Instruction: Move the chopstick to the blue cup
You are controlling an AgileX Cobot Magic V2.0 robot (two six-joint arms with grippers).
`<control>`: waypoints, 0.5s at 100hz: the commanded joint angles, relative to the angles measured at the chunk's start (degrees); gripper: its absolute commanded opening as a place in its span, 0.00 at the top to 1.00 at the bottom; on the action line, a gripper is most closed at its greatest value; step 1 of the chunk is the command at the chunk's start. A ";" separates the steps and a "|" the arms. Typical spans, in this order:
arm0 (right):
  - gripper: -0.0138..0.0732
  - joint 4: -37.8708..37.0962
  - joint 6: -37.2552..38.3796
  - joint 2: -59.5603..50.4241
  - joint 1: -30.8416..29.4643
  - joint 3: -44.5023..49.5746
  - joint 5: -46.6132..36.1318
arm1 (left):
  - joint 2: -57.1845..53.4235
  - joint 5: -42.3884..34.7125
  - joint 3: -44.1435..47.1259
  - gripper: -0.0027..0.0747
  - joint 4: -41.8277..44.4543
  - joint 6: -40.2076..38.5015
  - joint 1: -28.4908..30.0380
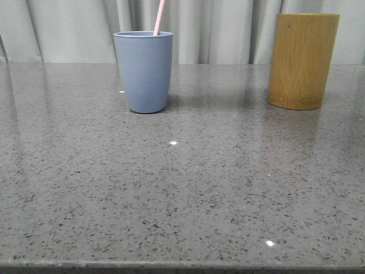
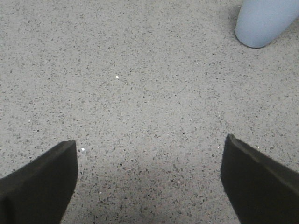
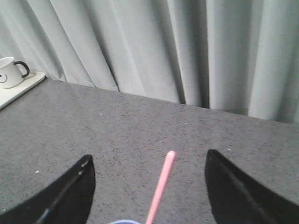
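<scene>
The blue cup (image 1: 144,71) stands upright on the table at the back left. A pale pink chopstick (image 1: 159,17) leans out of its rim and runs off the top of the front view. In the right wrist view the chopstick (image 3: 161,186) rises from the cup rim (image 3: 124,222) between the fingers of my right gripper (image 3: 148,163), which is open and not touching it. My left gripper (image 2: 149,147) is open and empty over bare table, with the blue cup's base (image 2: 264,23) well beyond it. Neither gripper shows in the front view.
A tall yellow-brown bamboo holder (image 1: 302,60) stands at the back right of the speckled grey table (image 1: 182,188). Grey curtains (image 1: 228,28) hang behind. A white mug (image 3: 10,72) sits on a white tray (image 3: 23,88) at the far side in the right wrist view.
</scene>
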 commanded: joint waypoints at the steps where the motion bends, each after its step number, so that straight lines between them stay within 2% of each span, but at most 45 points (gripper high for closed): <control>1: 0.26 -2.92 -1.20 -5.70 -2.92 -2.01 2.02 | 0.01 -3.93 -1.39 0.20 -0.29 -0.63 0.22; 23: 0.26 -7.26 -1.20 -13.68 -11.31 1.29 16.64 | 0.01 -3.93 -1.39 0.20 -0.29 -0.63 0.22; 35: 0.26 -9.31 -1.20 -19.58 -14.76 7.03 20.45 | 0.01 -3.93 -1.39 0.20 -0.29 -0.63 0.22; 50: 0.26 -11.20 -1.20 -28.70 -16.29 16.40 23.19 | 0.01 -3.93 -1.39 0.20 -0.29 -0.63 0.22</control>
